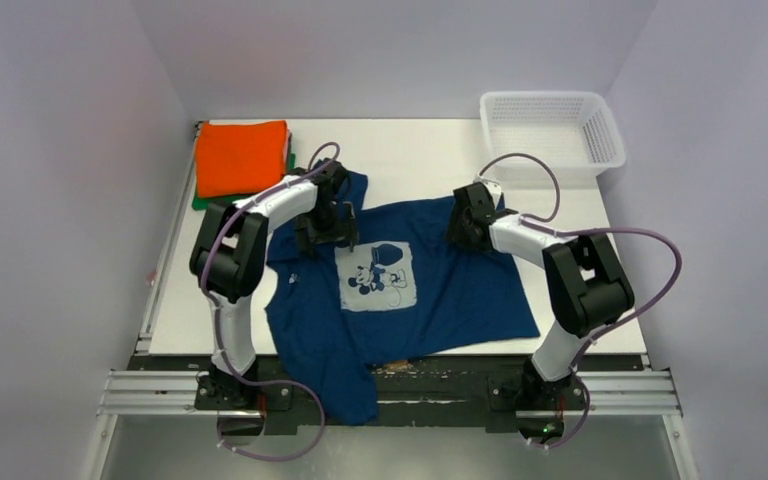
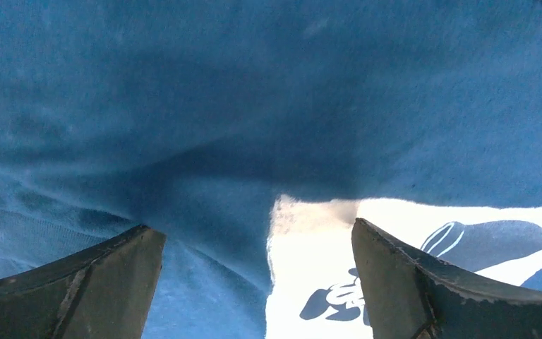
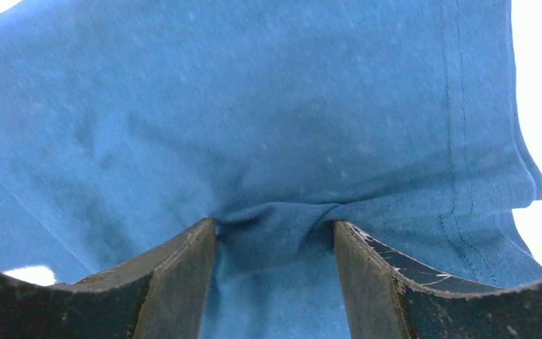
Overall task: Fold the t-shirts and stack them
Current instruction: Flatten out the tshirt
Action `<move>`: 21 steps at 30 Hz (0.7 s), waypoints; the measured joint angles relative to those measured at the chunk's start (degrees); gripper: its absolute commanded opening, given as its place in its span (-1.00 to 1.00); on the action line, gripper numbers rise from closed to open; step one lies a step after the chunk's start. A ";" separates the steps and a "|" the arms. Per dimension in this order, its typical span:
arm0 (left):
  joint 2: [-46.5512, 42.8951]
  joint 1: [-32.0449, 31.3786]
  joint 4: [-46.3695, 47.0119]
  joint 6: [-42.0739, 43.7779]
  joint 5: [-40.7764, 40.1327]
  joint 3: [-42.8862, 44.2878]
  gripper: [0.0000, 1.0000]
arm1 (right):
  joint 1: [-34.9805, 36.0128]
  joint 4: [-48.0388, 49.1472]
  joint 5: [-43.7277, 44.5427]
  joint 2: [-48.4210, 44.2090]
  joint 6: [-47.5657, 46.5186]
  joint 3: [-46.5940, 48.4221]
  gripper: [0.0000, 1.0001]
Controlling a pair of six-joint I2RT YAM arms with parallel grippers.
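The navy shirt (image 1: 440,300) is lying print-up on the desk (image 1: 410,150), one end hanging off the near edge; the first fold appears to be only starting, and the next move is calling for a left grip to match. Only the wrist views are showing the right jaws part open around a ridge of that shirt, the left jaws standing released.

**A robot test cell in a lab**

Plain pale walls (image 1: 60,150) box in a white desk (image 1: 410,150) on three sides, like a purpose-built enclosure. An aluminium rail (image 1: 150,392) runs along the near edge. The left arm (image 1: 235,250) and the right arm (image 1: 580,280), both jointed robot arms, are bolted there, and purple cables (image 1: 660,270) loop along them.
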 measured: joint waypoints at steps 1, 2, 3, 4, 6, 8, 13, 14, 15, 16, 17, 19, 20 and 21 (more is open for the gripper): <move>1.86 0.09 -1.66 0.13 0.07 2.54 1.00 | -0.11 0.02 0.20 1.25 -0.13 1.36 0.21; 4.02 0.20 -3.69 0.44 0.20 5.60 1.00 | -0.42 -0.02 0.26 2.84 -0.26 3.19 0.20; 6.23 0.37 -5.88 0.79 0.48 8.92 1.00 | -0.72 -0.02 0.17 4.31 -0.37 4.92 0.20; 8.59 0.61 -7.91 1.11 0.98 12.44 1.00 | -1.27 -0.04 -0.11 6.12 -0.57 7.21 0.20; 13.62 1.29 -11.54 2.08 2.64 20.57 1.00 | -2.27 0.37 -0.94 8.70 -0.76 10.32 0.21; 16.46 2.12 -14.56 2.49 3.50 25.55 1.00 | -3.37 0.61 -1.88 10.93 -0.87 13.11 0.20; 26.08 4.04 -18.53 4.07 5.86 43.01 1.00 | -5.57 1.09 -4.48 16.74 -1.49 20.74 0.20; 26.99 4.50 -18.36 4.28 6.93 44.81 1.00 | -5.84 1.36 -4.90 17.79 -1.62 22.10 0.20; 27.89 5.05 -18.32 4.46 8.11 46.58 1.00 | -6.05 1.64 -5.25 18.62 -1.70 23.15 0.20; 28.74 5.53 -18.12 4.50 9.03 48.04 1.00 | -6.23 1.97 -5.46 19.30 -1.73 23.98 0.20; 29.55 6.12 -17.92 4.50 9.90 49.55 1.00 | -6.43 2.21 -5.57 19.69 -1.73 24.50 0.20; 30.71 7.26 -16.90 4.48 11.76 51.71 1.00 | -6.84 2.84 -5.99 20.39 -1.75 25.29 0.21; 31.12 7.80 -16.09 4.46 12.72 52.39 1.00 | -6.99 3.10 -6.27 20.55 -1.77 25.42 0.21; 31.67 8.39 -15.37 4.44 13.88 53.35 1.00 | -7.23 3.39 -6.80 20.68 -1.84 25.55 0.21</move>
